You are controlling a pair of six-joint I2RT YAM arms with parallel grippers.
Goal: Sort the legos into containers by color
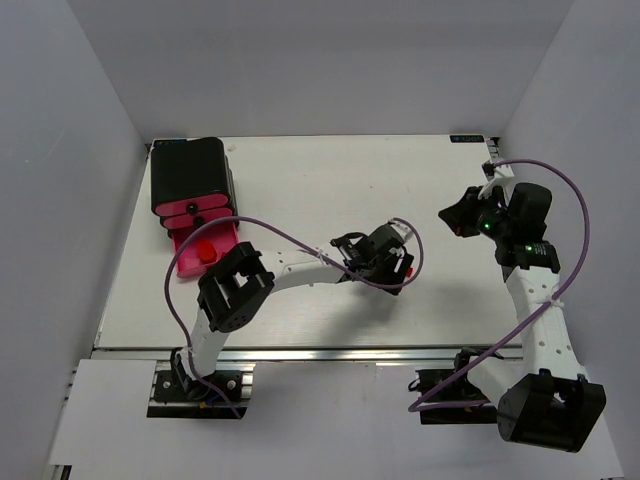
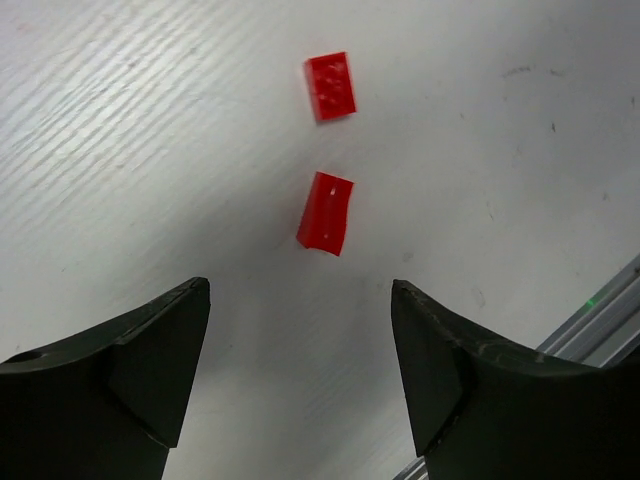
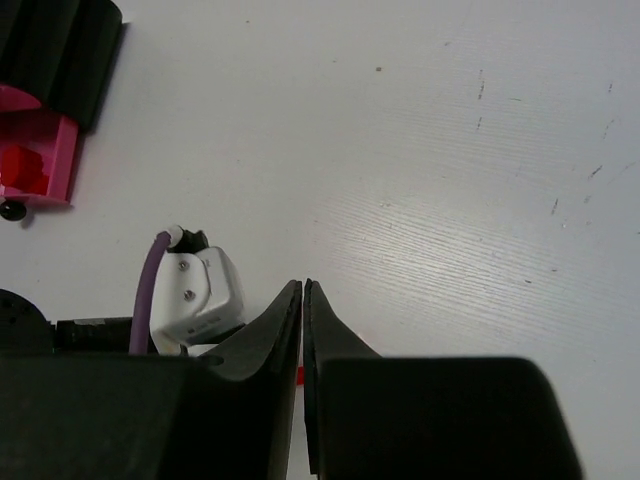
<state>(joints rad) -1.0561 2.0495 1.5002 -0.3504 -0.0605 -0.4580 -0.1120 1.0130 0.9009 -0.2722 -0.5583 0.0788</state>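
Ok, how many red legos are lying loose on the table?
2. Both lie on the table just ahead of the open left gripper: the near red lego closest to it, the far red lego just beyond. Others may be hidden beneath the left arm.

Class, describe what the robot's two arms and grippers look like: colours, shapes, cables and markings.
Both the left arm and right arm have white links with boxy black joint housings; a purple cable loops along each. The left gripper and right gripper have matte black wedge-shaped fingers. A green light glows near the right wrist.
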